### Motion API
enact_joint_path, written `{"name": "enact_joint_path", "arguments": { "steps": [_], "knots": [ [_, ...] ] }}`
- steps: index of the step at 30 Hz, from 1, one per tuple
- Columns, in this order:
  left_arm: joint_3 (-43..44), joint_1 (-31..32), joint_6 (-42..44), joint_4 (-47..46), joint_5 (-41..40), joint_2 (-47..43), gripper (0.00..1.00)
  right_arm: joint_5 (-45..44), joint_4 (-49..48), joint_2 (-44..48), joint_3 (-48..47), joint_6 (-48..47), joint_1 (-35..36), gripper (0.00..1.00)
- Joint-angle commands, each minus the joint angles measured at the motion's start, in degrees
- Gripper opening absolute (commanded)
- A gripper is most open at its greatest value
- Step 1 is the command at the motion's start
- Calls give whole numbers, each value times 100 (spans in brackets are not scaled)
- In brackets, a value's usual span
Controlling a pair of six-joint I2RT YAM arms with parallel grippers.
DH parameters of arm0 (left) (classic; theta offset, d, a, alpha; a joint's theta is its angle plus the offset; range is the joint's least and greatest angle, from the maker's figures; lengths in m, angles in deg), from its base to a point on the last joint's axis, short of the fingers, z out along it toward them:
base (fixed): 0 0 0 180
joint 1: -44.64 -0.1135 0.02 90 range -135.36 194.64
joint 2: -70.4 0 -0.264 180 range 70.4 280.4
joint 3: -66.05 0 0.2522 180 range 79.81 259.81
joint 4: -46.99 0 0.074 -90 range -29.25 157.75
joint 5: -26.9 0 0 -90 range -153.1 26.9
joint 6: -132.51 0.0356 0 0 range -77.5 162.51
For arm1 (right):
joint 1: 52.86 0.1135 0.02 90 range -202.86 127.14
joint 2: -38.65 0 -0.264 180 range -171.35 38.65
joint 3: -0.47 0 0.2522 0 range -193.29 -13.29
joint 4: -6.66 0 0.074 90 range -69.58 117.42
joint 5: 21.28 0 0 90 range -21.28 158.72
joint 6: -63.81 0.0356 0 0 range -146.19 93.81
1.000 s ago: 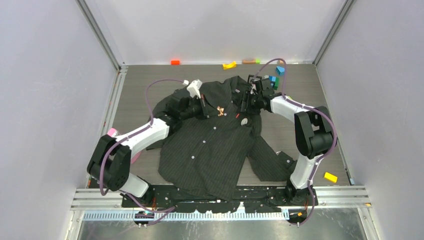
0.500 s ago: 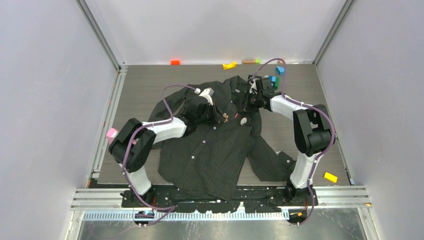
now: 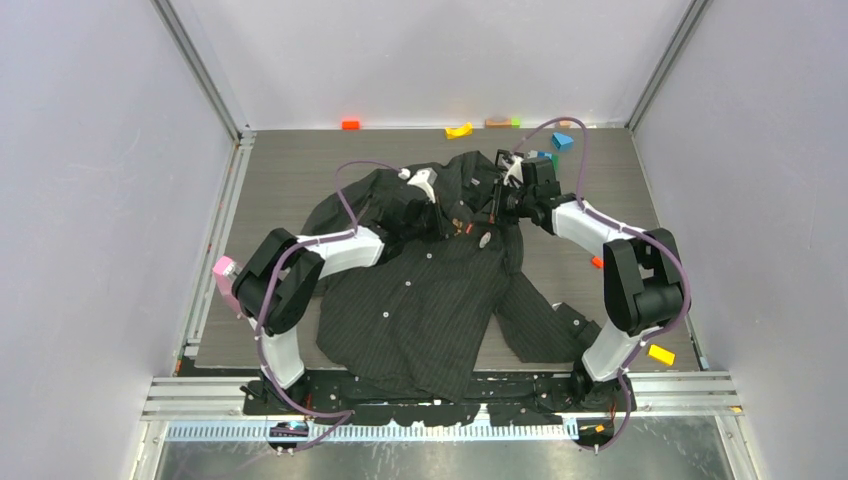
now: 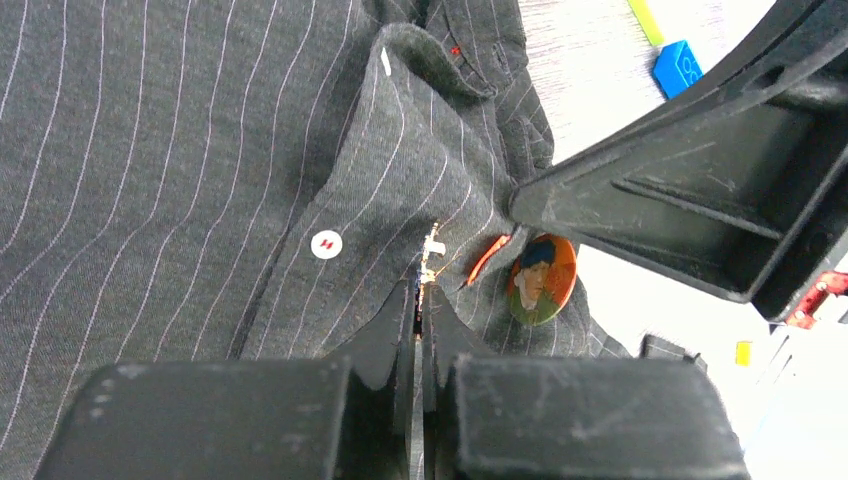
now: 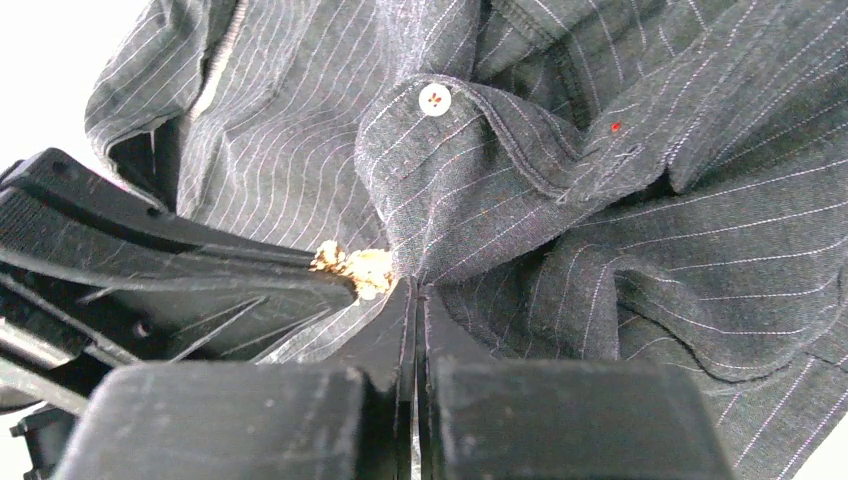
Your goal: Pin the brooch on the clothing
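The clothing (image 3: pixel 420 300), a dark pinstriped shirt, lies spread on the table with its collar at the far end. Near the chest, my left gripper (image 3: pixel 458 224) is shut on the brooch (image 5: pixel 355 266), a small gold piece sticking out past its tips (image 4: pixel 431 258). My right gripper (image 3: pixel 493 212) is shut on a raised fold of the shirt (image 5: pixel 470 190), right beside the brooch. In the left wrist view the right gripper's black body (image 4: pixel 700 200) fills the right side. The brooch touches the pinched fold; I cannot see its pin.
A round portrait badge (image 4: pixel 540 278) and a small red tag (image 4: pixel 488 258) sit on the shirt just right of the brooch. Coloured blocks lie along the far edge (image 3: pixel 459 130) and at the near right (image 3: pixel 660 354). Grey walls enclose three sides.
My left arm has lowered the brooch and carried it slightly right, beside the right gripper. The right gripper has gone from open to shut on the shirt fold.
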Motion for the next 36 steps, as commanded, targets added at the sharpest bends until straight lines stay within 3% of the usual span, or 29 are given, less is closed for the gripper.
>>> {"name": "enact_joint_path", "arguments": {
  "steps": [1, 17, 28, 36],
  "knots": [
    [359, 80, 324, 164, -12, 102, 0, 329, -412, 352, 153, 86, 2, 1],
    [1084, 267, 856, 1362, -163, 427, 0, 552, -571, 489, 196, 95, 77, 1],
    [1271, 270, 786, 1406, -115, 564, 0, 743, -343, 466, 154, -130, 201, 1],
    [903, 270, 393, 777, -268, 332, 0, 558, -217, 499, 435, -199, 244, 1]
  ]
}}
